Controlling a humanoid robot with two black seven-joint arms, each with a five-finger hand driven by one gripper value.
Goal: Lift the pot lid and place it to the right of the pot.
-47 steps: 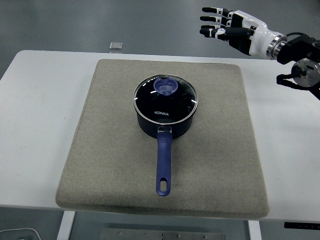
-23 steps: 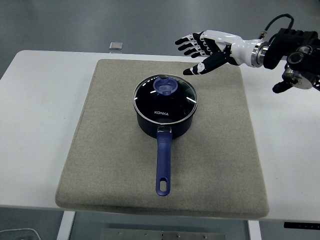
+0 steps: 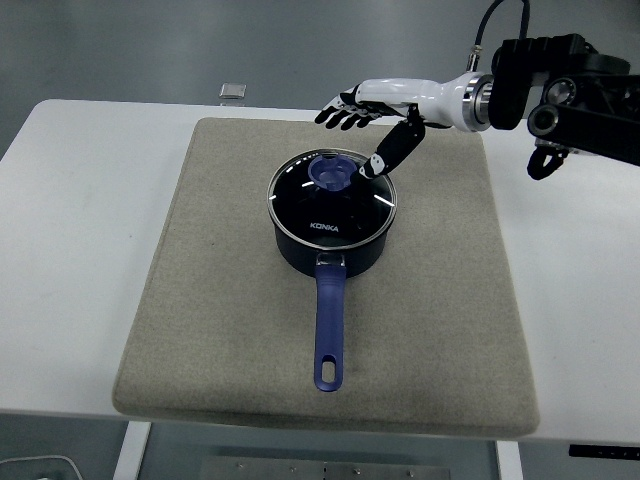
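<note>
A dark blue pot stands mid-mat, its long blue handle pointing toward the near edge. A glass lid with a blue knob rests on it. My right hand reaches in from the right and hovers just above and behind the lid's far right rim. Its fingers are spread and hold nothing; the thumb points down toward the knob's right side without touching it. The left arm is out of view.
A grey felt mat covers the middle of the white table. A small grey square object lies at the table's far edge. Bare mat lies to the right of the pot.
My right hand has travelled left and downward from the upper right corner to just over the lid's far side, staying open throughout. The pot and lid have not moved.
</note>
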